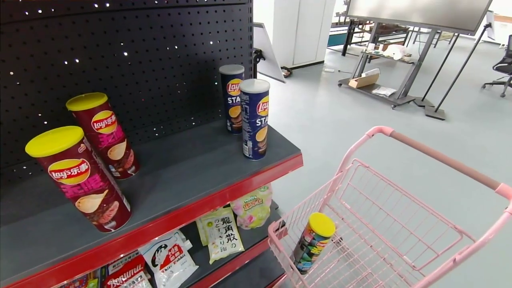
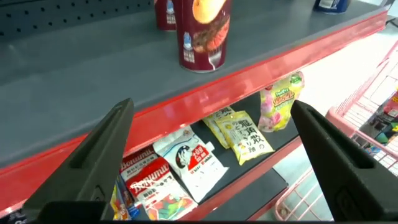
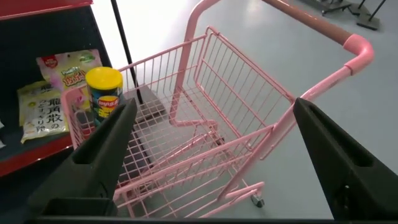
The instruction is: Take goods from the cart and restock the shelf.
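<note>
Standing beside the rig, I see a single chip can (image 1: pixel 314 246) with a yellow lid in the pink cart (image 1: pixel 440 159). It is tucked into the cart corner nearest the shelf (image 1: pixel 180 168), at about five o'clock in the head view. It seems to lean a little against the wire wall, though I can't be sure how much.

On the shelf top, two red cans (image 1: pixel 80 180) stand at about nine o'clock and two blue cans (image 1: pixel 255 120) near twelve, with bare board between them. Bags of sweets (image 1: pixel 220 234) lie on the tier below.

The left gripper (image 2: pixel 211 109) hangs before the shelf's red lip with its fingers (image 2: pixel 99 162) spread wide and nothing in them. The right gripper (image 3: pixel 214 106) hovers in front of the cart, also gaping wide and empty, with the can at about ten o'clock from it.

My guess is that the can is a light, stiff card tube. It should hold its shape under a modest squeeze but dent under a hard one, and the chips inside will break if it is knocked. The glossy wrap looks slippery, and the plastic lid could pop off. I would grip it across the middle of the body, below the lid, and lift it straight up clear of the wires.
</note>
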